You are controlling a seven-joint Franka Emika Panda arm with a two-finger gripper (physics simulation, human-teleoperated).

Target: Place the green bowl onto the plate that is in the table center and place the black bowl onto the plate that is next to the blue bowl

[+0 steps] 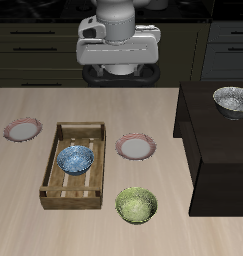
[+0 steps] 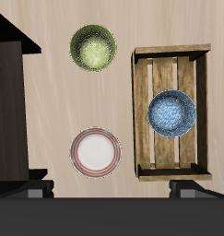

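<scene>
I count two plates and three bowls. From left to right in the exterior view: one plate (image 1: 22,129) near the table (image 1: 23,220) edge; the blue bowl (image 1: 75,159) inside the wooden crate (image 1: 50,165); the centre plate (image 1: 135,147) beside the crate; the green bowl (image 1: 136,205) nearer the front edge; the black bowl (image 1: 232,99) on the dark cabinet (image 1: 218,160). My gripper (image 1: 117,70) hangs high at the back, well apart from both task bowls. Its jaws are open.
</scene>
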